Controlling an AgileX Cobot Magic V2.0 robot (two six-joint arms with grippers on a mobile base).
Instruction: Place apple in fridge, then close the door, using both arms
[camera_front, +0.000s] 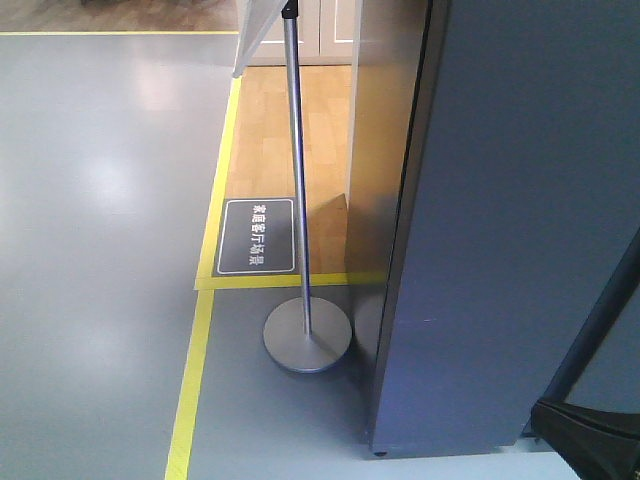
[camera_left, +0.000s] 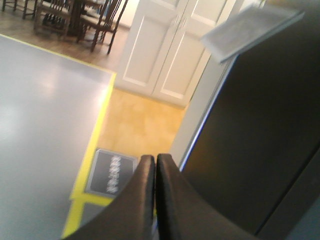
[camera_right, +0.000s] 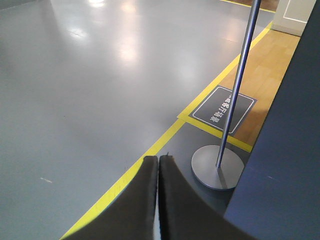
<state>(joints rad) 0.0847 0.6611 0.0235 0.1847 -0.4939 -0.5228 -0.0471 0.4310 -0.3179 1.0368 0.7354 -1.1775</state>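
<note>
Wrist views showed the left gripper (camera_left: 154, 165) and right gripper (camera_right: 158, 165) closed, empty; apple unseen; fridge (camera_front: 500, 230) panel likely rigid, slippery.

left tool (camera_left: 155, 162) | black curved fingers (matte) | right tool (camera_right: 158, 162) | same

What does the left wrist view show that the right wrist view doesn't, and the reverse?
Only the left wrist view shows white panelled doors, dark chairs and a pale sign board beside the dark grey fridge. Only the right wrist view shows the metal pole on its round base. Both show a shut hand, left and right, the yellow floor tape, the dark floor sign and wood flooring. No apple in either.
</note>
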